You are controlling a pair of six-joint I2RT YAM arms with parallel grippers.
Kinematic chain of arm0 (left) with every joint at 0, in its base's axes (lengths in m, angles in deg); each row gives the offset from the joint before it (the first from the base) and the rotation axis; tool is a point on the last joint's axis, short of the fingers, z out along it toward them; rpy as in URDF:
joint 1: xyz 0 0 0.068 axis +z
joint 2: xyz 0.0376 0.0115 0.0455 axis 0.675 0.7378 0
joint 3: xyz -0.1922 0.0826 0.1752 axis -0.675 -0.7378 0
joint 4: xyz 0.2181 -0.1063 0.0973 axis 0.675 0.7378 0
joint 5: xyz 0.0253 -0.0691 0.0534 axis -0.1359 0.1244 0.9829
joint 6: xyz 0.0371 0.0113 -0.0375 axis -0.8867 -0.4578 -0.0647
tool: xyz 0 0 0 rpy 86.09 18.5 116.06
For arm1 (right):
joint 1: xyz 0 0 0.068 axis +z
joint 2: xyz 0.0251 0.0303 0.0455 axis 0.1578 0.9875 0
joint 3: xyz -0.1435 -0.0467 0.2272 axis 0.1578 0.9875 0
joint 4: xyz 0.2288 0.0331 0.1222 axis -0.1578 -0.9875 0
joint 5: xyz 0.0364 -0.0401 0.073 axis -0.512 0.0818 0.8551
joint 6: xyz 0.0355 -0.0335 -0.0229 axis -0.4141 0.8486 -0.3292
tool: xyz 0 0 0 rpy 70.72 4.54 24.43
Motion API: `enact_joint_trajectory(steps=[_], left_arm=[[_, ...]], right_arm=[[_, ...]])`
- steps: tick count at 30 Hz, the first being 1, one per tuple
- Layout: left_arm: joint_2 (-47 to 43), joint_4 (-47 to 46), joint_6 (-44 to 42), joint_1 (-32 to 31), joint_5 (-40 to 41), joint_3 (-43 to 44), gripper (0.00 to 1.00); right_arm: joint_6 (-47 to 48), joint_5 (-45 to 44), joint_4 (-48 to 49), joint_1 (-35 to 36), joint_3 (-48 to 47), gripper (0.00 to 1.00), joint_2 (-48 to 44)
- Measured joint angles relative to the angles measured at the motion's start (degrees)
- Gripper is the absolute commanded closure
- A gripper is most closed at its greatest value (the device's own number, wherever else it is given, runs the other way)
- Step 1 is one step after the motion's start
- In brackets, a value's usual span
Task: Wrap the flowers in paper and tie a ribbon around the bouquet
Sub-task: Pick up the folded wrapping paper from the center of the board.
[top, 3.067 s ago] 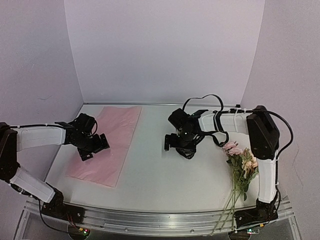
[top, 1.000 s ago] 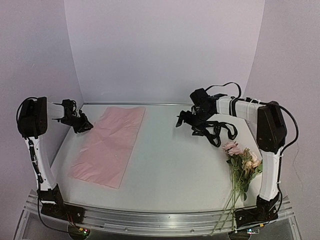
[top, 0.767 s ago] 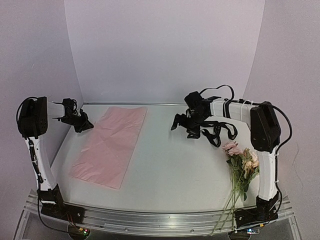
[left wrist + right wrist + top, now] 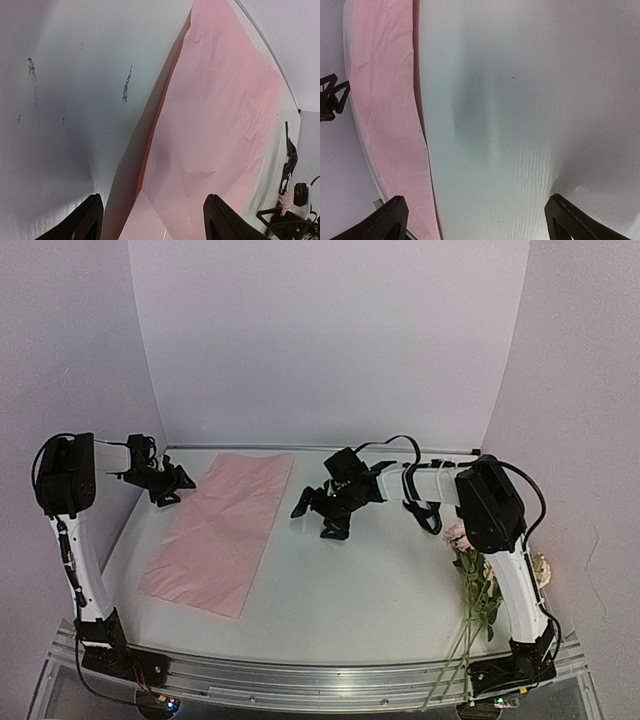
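Left gripper open, empty, beside paper upper left; right gripper wide, empty. Advise: pinch edges low, avoid creasing.

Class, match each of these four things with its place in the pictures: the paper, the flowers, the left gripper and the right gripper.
Column one
1. the paper
2. the flowers
3. the left gripper
4. the right gripper

Column two
A. open, over the bare middle of the table
B. lying flat on the left half of the table
C. open, at the far left, beside the paper's far corner
D. at the right side, stems pointing to the near edge

Pairs: 1-B, 2-D, 3-C, 4-A
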Motion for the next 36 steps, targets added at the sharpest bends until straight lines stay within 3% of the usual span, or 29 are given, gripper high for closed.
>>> enact_joint_trajectory(steps=[4,11,19,28,36], left_arm=[[2.5,-0.27,-0.48,0.0,-4.71,0.92,0.3],[1.6,-2.47,1.79,-0.94,-9.66,-2.62,0.5],[-4.03,-4.6,6.03,-3.38,-11.88,-9.13,0.68],[-5.78,-6.41,9.34,-8.67,-12.29,-11.09,0.87],[-10.58,-5.84,10.58,-9.19,-11.63,-11.35,1.0]], right_arm=[[-0.53,0.85,1.65,-0.02,-0.28,0.02,0.83],[-1.87,2.66,4.79,-0.04,-1.8,0.02,2.75],[-3.35,3.97,6.93,0.02,-3.31,0.02,4.26],[-3.67,4.32,7.48,0.13,-3.61,0.02,4.62],[-3.68,4.3,7.56,0.13,-3.58,0.02,4.65]])
